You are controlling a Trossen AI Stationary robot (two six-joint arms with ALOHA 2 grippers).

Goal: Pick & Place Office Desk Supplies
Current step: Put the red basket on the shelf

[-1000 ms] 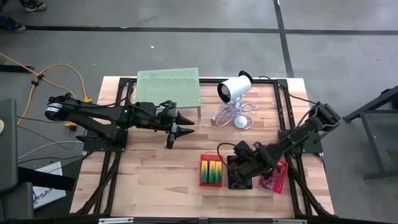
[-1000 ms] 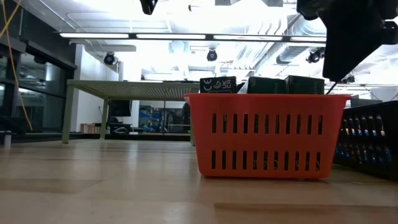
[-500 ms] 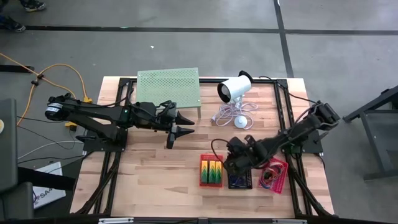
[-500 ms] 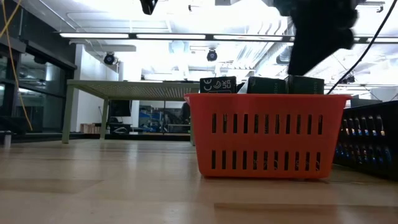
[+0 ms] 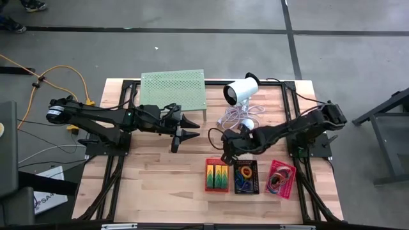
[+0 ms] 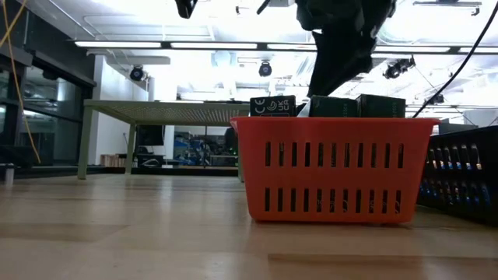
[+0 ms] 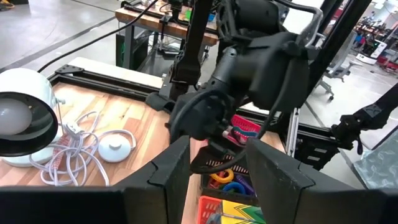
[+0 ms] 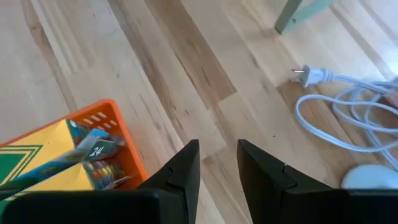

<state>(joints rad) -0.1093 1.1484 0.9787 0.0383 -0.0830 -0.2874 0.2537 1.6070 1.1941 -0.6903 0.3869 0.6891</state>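
Observation:
Three small mesh baskets stand in a row near the table's near edge. The red basket [image 5: 216, 175] [image 6: 331, 167] holds flat green packs [image 5: 218, 174] [image 8: 43, 155]. The black basket [image 5: 246, 177] holds coloured loops [image 7: 229, 180], and the pink basket [image 5: 282, 178] holds rubber bands. My right gripper [image 5: 225, 152] [image 8: 217, 158] hovers open and empty over bare wood, just beyond the red basket's far corner [image 8: 102, 109]. My left gripper [image 5: 183, 133] [image 7: 217, 168] waits open, in the air left of centre.
A white cylinder device [image 5: 241, 91] with its coiled cable [image 5: 238, 118] and plug [image 8: 311, 76] lies just beyond the right gripper. The pale-green perforated stand [image 5: 172, 89] [image 6: 167, 109] stands at the far edge. Bare wood lies left of the red basket.
My right gripper has swung from above the black and pink baskets toward the table's left and far edge, ending beyond the red basket. The baskets and the left arm have kept still.

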